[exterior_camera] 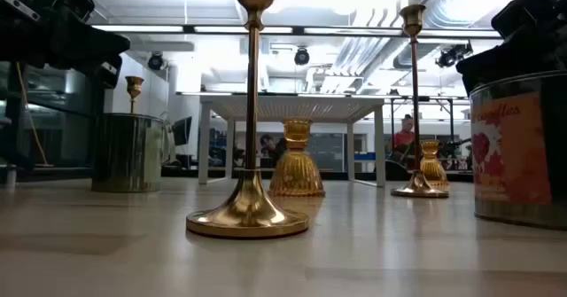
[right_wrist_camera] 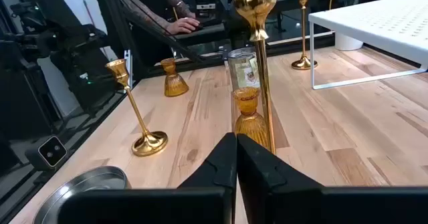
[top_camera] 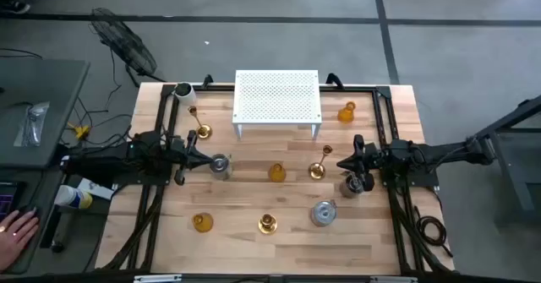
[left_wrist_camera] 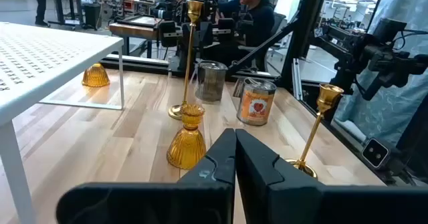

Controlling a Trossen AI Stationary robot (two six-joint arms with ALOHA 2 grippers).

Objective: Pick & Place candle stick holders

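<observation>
The left gripper [top_camera: 205, 158] and right gripper [top_camera: 341, 163] both sit with fingers pressed together, holding nothing, at opposite sides of the wooden table [top_camera: 279, 236]. Between them an amber holder [top_camera: 277, 173] stands near a gold stick [top_camera: 319, 166]; silver cups [top_camera: 221, 165] stand by each gripper. From above, six candle stick holders are scattered around the white rack [top_camera: 277, 98]; the low view shows only some. The left wrist view catches a seated person [left_wrist_camera: 254, 10] beyond the table in the workshop.
</observation>
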